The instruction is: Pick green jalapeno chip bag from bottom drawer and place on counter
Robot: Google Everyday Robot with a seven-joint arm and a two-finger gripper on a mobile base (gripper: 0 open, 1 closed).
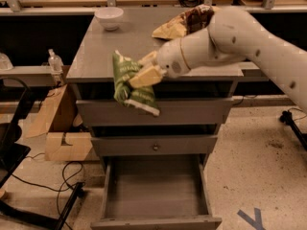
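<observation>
The green jalapeno chip bag (pixel 128 83) hangs in the air in front of the counter's front edge, its pale bottom edge lowest. My gripper (pixel 143 70) is shut on the bag's right side, tan fingers (pixel 145 75) pinching it. The white arm reaches in from the right over the counter (pixel 105 51). The bottom drawer (pixel 154 195) stands pulled open below, its grey floor bare.
A white bowl (pixel 109 17) sits at the counter's back left and a tan-and-brown bag (pixel 184 23) at the back, partly behind my arm. Two shallower drawers (pixel 153 146) sit above the open one. A cardboard box (pixel 64 138) and cables lie on the floor at left.
</observation>
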